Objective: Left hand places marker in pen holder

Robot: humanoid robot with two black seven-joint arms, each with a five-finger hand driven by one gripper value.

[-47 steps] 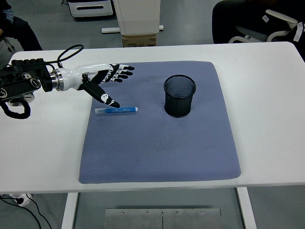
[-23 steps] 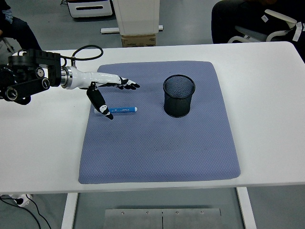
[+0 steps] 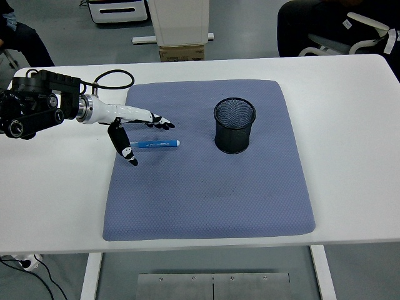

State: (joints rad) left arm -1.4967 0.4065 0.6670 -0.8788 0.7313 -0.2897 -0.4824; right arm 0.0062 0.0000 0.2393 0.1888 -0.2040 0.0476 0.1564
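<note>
A blue marker lies flat on the blue-grey mat, left of centre. To its right a black mesh pen holder stands upright on the mat. My left hand hovers over the marker's left end with the fingers spread: the thumb points down toward the near side of the marker, the other fingers reach out along its far side. Nothing is grasped. The right arm does not show.
The mat covers the middle of the white table. Beyond the far edge stand a white pedestal with a cardboard box and a chair with a seated person at the top right.
My left hand has rotated and dropped: the fingers went from fanned out above the mat to straddling the marker's left end, thumb lower and nearer. The marker and holder have stayed put.
</note>
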